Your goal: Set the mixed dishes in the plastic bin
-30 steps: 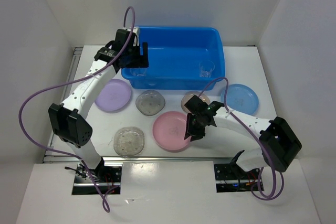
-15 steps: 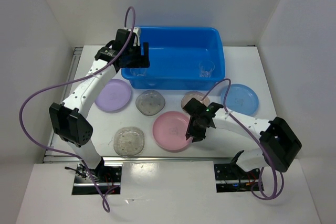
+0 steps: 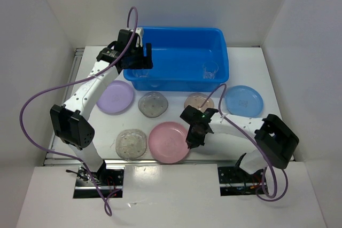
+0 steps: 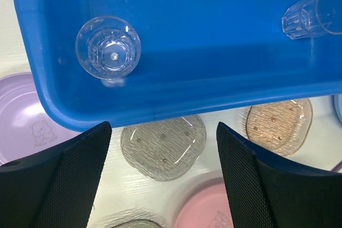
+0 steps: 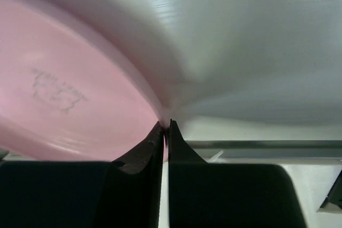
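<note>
Top external view, far left: the left pincer (image 3: 137, 57) has not shifted over the last second. It hangs above the near-left corner of the blue plastic bin (image 3: 181, 38), its mesh-faced fingers (image 4: 80, 180) spread with nothing between them. Directly below it, one ribbed clear cup (image 4: 108, 46) stands inside the bin, and the second cup (image 3: 210, 70) stands at the bin's right end. Both cups are in, so I judge that only plates remain.

On the white worktop (image 3: 248, 70), the matte lavender plate (image 3: 115, 97), the translucent speckled plate (image 3: 131, 143) and the greyish dimpled plate (image 3: 153, 104) lie where they were. The change is the glossy pink plate (image 3: 169, 141): it has slid left and nearer, and its near rim is now at the worktop's near edge. The right pincer (image 3: 193, 138) came with it, and the right wrist view shows its jaws closed beside the plate's thin right rim. That reads as a push across the worktop.

Further right, the tan plate (image 3: 199, 101) and the smooth blue plate (image 3: 243, 100) lie untouched.
</note>
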